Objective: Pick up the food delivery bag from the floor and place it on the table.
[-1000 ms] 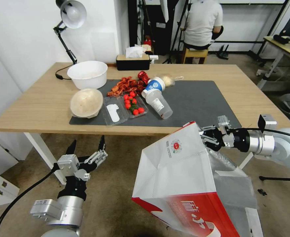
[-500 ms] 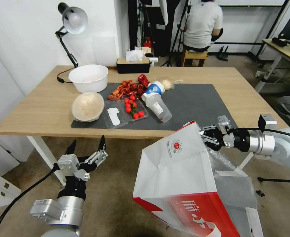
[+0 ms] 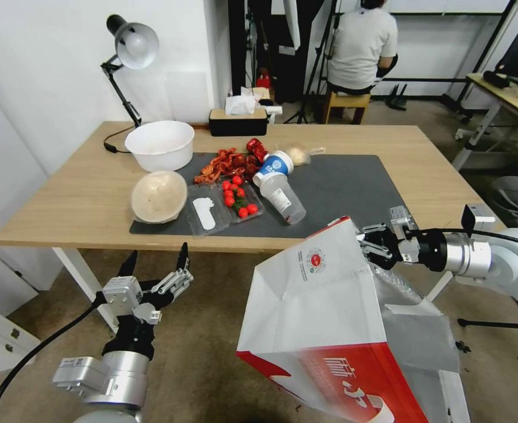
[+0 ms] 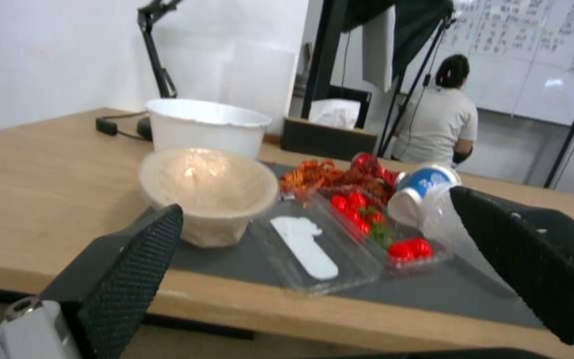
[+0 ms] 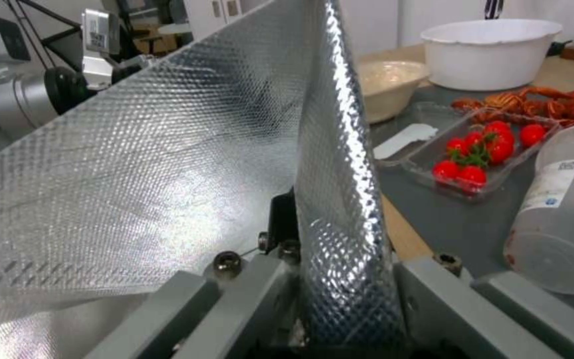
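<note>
1. Your right gripper (image 3: 369, 244) is clamped shut on the upper rim of the food delivery bag (image 3: 323, 311); in the right wrist view the foil lining (image 5: 167, 164) is pinched between the jaws.
2. You hold the bag lifted and tilted in front of the table (image 3: 71, 200), its top corner level with the near edge, its red base low over the floor (image 3: 212, 352); you cannot tell whether the base touches the floor.
3. Your left gripper (image 3: 156, 264) hangs below the table's near edge, well apart from the bag; its fingers (image 4: 134, 259) are spread wide and hold nothing.
4. On the dark grey mat (image 3: 353, 188) you see a white bowl (image 3: 159, 144), a tray of cherry tomatoes (image 3: 238, 200) and a plastic cup (image 3: 283, 198) lying on its side.
</note>
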